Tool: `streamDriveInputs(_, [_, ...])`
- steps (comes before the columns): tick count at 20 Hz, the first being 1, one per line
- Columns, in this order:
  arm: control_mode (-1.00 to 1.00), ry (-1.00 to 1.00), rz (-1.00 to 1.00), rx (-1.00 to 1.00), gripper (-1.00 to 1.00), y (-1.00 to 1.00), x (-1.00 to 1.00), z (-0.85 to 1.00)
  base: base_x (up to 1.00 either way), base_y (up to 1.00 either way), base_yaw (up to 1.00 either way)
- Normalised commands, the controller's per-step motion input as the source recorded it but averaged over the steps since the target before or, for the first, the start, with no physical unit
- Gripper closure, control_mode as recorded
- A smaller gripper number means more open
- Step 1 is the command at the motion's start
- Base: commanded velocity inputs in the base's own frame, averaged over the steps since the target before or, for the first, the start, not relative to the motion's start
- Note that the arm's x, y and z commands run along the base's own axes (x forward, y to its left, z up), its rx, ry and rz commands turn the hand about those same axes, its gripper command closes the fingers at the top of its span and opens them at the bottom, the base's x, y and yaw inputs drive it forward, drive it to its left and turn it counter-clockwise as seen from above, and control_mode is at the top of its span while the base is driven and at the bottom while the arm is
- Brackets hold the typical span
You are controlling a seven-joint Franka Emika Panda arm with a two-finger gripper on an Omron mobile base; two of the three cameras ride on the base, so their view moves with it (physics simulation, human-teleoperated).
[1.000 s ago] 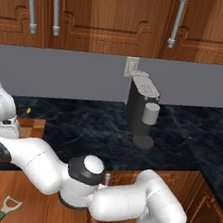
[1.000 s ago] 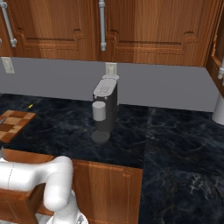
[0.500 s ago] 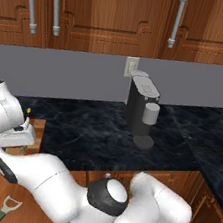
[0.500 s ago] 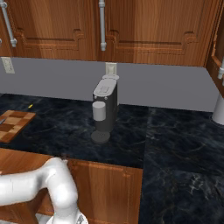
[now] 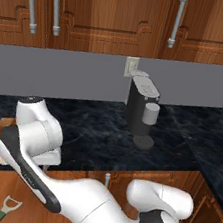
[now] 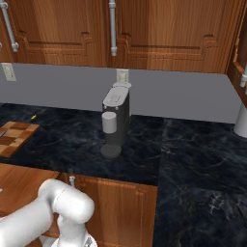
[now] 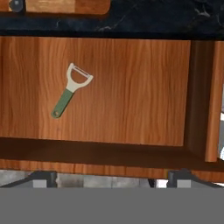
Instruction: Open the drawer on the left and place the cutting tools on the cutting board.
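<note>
Looking down through my hand view, the drawer (image 7: 131, 87) stood pulled open beneath me, so I judged the first step finished. On its wooden floor, at about ten o'clock from the middle of that view, lay the green-handled peeler (image 7: 71, 89), its pale head toward one o'clock and its handle trailing toward seven o'clock, well apart from the drawer walls. I could see no knife inside the drawer; a small dark round thing at the top left corner, on the cutting board (image 7: 65, 6), might have been part of it, but I could not tell. My gripper (image 7: 112, 178) hung above the drawer's near edge at six o'clock, jaws spread wide and holding nothing. From the right base view the cutting board (image 6: 14, 137) sat on the dark counter (image 6: 183, 159) at nine o'clock. By my reckoning the peeler was left to pick up and carry there.
</note>
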Motion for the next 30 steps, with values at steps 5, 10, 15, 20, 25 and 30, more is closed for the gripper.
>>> streamDriveInputs(5, [-1.00, -0.06, 0.01, 0.12, -1.00, 0.00, -0.29, -0.10, 0.00, 0.00, 0.00])
streamDriveInputs(10, [-1.00, -0.04, 0.00, 0.01, -1.00, 0.00, 0.00, -0.19, 0.00, 0.00, 0.00])
streamDriveInputs(15, [-1.00, 0.00, 0.00, 0.01, -1.00, 0.00, 0.00, -0.27, 0.00, 0.00, 0.00])
streamDriveInputs(20, [-1.00, 0.01, 0.00, 0.04, -1.00, 0.01, 0.04, -0.33, 0.00, 0.00, 0.00])
streamDriveInputs(25, [-1.00, 0.06, 0.00, 0.01, -1.00, 0.09, 0.23, -0.34, 0.00, 0.00, 0.00])
streamDriveInputs(30, [-1.00, 0.08, 0.00, 0.00, -1.00, 0.16, 0.21, -0.30, 0.00, 0.00, 0.00])
